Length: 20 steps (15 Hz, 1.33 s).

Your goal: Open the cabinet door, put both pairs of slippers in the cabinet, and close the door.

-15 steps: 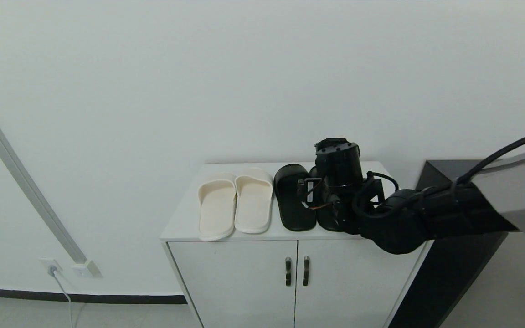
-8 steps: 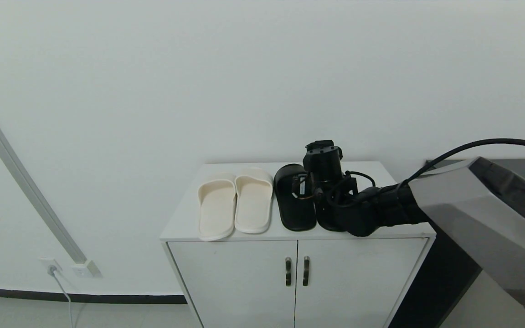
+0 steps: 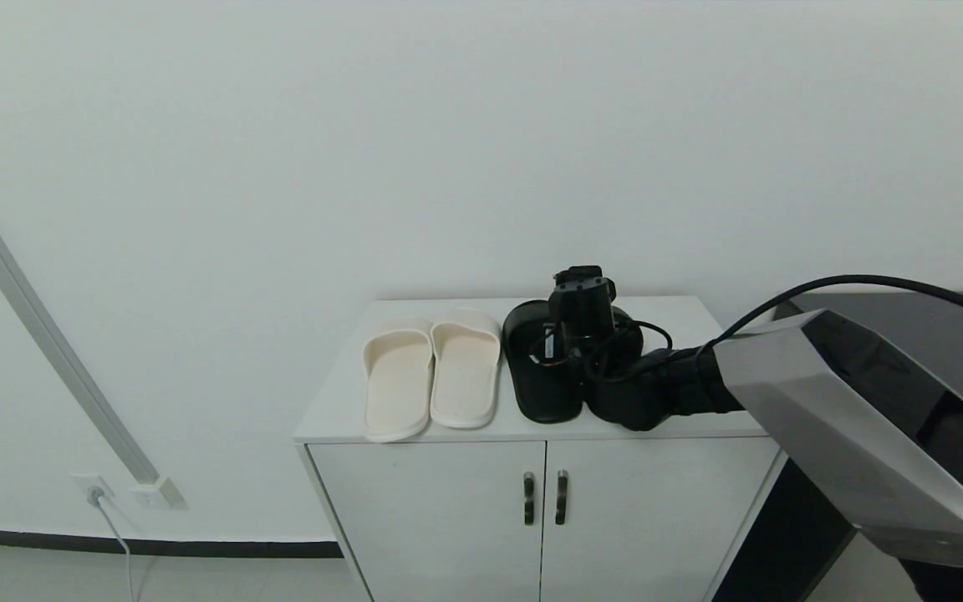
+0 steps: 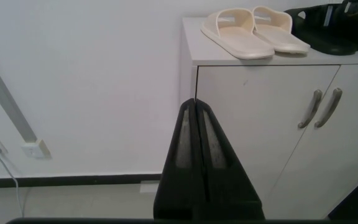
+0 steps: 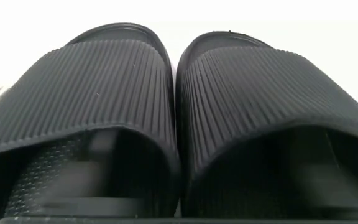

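On cabinet [image 3: 427, 510]: cream slippers [image 3: 465, 372], black slippers [image 3: 538, 378].

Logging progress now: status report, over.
Left gripper shut, facing cabinet. Right gripper at black slippers on top, white slippers alongside. Both doors shut; handles unobstructed.

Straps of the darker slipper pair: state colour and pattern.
Black, ribbed with fine parallel ridges; the straps show best in the right wrist view.
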Tool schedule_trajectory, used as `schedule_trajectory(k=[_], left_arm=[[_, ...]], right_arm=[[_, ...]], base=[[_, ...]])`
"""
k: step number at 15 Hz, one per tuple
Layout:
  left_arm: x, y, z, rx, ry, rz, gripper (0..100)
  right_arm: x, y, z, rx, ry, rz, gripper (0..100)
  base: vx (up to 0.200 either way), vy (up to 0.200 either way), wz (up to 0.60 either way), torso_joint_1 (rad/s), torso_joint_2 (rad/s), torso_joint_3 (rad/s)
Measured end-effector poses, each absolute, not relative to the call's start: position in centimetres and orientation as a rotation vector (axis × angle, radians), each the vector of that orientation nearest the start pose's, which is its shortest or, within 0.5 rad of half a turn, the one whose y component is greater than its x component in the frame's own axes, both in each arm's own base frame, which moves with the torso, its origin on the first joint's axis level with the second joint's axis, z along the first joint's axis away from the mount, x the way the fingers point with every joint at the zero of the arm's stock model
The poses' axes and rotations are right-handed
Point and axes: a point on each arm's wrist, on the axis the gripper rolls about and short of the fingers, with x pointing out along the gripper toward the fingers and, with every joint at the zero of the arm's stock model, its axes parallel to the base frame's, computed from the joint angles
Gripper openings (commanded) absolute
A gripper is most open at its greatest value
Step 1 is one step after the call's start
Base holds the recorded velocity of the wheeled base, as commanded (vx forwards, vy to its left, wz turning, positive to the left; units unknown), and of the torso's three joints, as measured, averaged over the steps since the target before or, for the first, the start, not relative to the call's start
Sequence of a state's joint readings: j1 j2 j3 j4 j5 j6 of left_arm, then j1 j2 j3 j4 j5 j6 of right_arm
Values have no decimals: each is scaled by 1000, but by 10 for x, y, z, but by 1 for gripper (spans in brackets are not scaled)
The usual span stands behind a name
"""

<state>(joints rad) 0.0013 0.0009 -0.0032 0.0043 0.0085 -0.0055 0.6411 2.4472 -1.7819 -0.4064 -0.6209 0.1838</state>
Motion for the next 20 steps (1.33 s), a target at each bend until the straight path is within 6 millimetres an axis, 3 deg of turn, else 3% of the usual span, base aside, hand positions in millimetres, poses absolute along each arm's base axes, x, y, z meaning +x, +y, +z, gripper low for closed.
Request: schedule_trajectory(k=[6,9,11,14,18,20], left_arm=[[-23,0,76,-6,3,10,0],[-23,0,76,-6,2,11,0],[-23,0,76,-6,2,10,0],[-23,0,76,-6,1,10,0],[-23,0,76,-6,1,10,0],[-23,0,76,-6,1,10,0]], right_arm=[[409,289,127,24,213,1,0],[384,279,148,0,222,19,0],[356,272,161,-19,242,68,0],[290,250,176,-65,310,231,0],[205,203,188,-74,383,629,0],[179,184,190,-93,356,770,0]], base=[[0,0,0,0,0,0],[0,0,0,0,0,0],[0,0,0,0,0,0],[0,0,0,0,0,0],[0,0,0,0,0,0],[0,0,0,0,0,0]])
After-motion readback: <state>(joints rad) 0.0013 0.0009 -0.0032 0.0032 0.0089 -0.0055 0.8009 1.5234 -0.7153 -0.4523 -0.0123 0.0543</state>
